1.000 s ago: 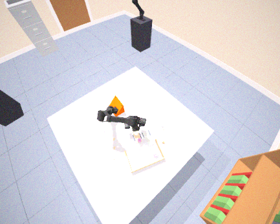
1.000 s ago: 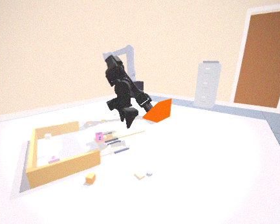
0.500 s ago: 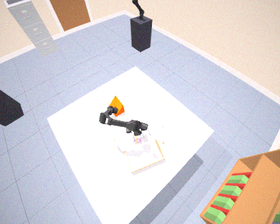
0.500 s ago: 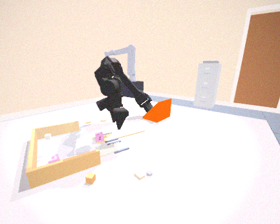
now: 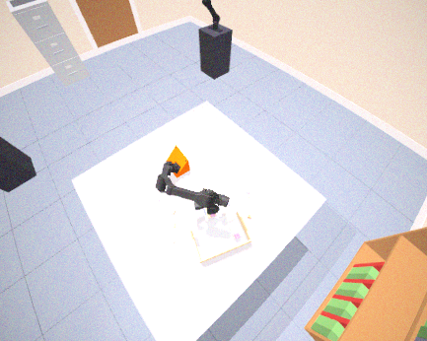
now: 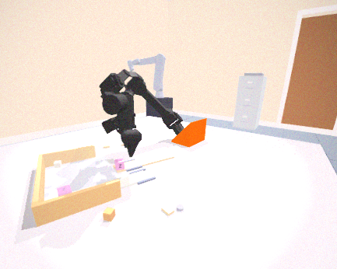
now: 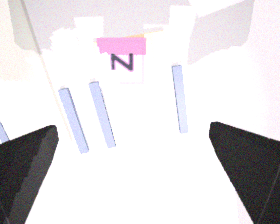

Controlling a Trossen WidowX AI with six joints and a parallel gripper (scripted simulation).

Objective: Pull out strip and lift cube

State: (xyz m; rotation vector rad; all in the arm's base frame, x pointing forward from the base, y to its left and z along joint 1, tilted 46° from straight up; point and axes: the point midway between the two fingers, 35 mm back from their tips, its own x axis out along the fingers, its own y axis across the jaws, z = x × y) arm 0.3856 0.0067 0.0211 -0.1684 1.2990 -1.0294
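The labelled cube [image 6: 119,165] [image 7: 122,46] is pink on one side, with a dark letter like an N or Z on its pale face. It stands upright near the open side of the wooden tray. My gripper [image 6: 131,154] [image 7: 135,130] is open and empty, above the table close to the cube; in the wrist view the cube lies ahead of and between the fingertips. Slim blue-grey bars [image 7: 73,120] [image 6: 146,180] lie on both sides of the cube's line. The strips are washed out by glare, so their full outlines and any breaks cannot be told.
The low wooden tray [image 6: 76,191] holds another pink block [image 6: 64,190] [image 5: 237,237] and a whitish cube [image 6: 57,163]. An orange cube [image 6: 109,214], a cream tile [image 6: 167,211] and a small grey piece [image 6: 180,207] lie outside it. An orange wedge [image 6: 191,133] stands by the arm's base.
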